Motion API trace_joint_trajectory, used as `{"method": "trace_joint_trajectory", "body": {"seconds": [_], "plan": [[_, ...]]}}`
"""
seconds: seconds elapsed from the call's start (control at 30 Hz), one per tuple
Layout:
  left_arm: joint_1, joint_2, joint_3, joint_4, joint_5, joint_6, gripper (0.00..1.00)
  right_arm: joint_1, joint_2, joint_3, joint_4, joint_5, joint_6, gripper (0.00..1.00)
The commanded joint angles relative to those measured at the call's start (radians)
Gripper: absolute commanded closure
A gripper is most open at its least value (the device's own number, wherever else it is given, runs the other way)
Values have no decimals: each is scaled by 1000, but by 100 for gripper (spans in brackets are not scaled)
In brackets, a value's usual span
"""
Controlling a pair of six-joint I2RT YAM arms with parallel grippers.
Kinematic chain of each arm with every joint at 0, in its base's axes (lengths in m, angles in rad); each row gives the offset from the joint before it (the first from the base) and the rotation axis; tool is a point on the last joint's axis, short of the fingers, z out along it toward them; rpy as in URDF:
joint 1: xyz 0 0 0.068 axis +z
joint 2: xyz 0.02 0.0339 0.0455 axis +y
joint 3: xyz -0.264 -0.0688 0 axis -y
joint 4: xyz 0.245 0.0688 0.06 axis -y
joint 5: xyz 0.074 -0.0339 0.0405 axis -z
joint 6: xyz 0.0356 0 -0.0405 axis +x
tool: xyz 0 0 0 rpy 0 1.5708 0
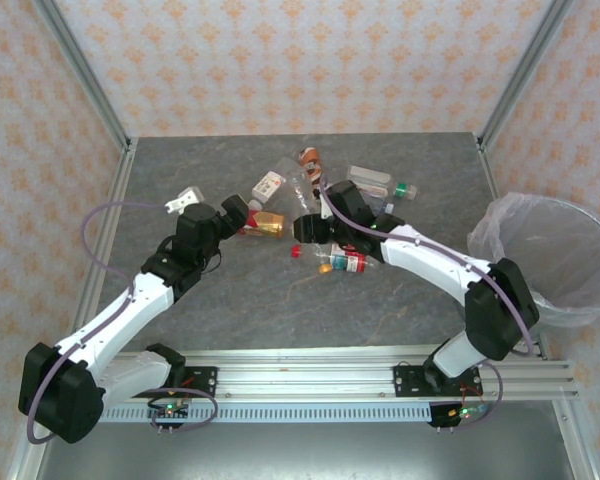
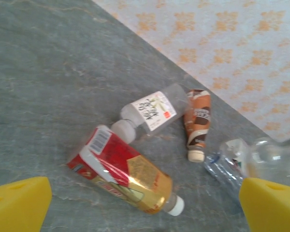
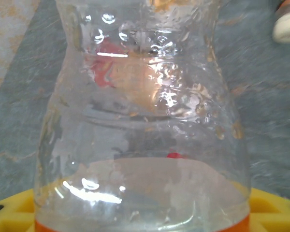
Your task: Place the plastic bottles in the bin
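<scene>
The step in hand looks like the lift. The right hand [image 1: 306,228] is closed on a clear bottle [image 3: 145,121], whose dimpled body sits between the yellow fingers [image 3: 17,205] in the right wrist view. It is off the table [image 1: 230,300]. The right arm reaches from its near-right base up and leftward, with the hand well above the middle of the bottle cluster at the far centre.

The bin [image 1: 495,235] stands at the right edge, well apart from that hand. The next move likely calls for a swing right over the rim, then a release. Thin plastic may flex and slip.

The left hand [image 2: 145,212] is wide open, well above a red-and-gold bottle [image 2: 123,176] lying on its side. A white-labelled bottle [image 2: 152,111] and a brown-labelled bottle [image 2: 197,121] lie just beyond. The left arm stretches from the near left toward the centre.
</scene>
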Motion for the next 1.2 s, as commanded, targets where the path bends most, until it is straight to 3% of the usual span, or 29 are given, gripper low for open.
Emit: {"method": "trace_joint_trajectory", "body": {"seconds": [0.0, 0.33, 0.67, 1.0, 1.17], "plan": [[-6, -8, -27, -40, -126, -47, 0, -8, -37, 68, -96, 186, -73, 46], [-6, 20, -34, -81, -140, -37, 0, -14, -165, 140, -155, 487, -185, 46], [-4, 102, 16, -88, -42, -32, 0, -55, -401, 156, -251, 637, -281, 46], [-4, 186, 62, 15, 126, -32, 0, -139, -559, 92, -75, 783, -370, 46], [-4, 159, 31, 98, 191, 3, 0, -189, -655, 62, 25, 964, -531, 46]]}}
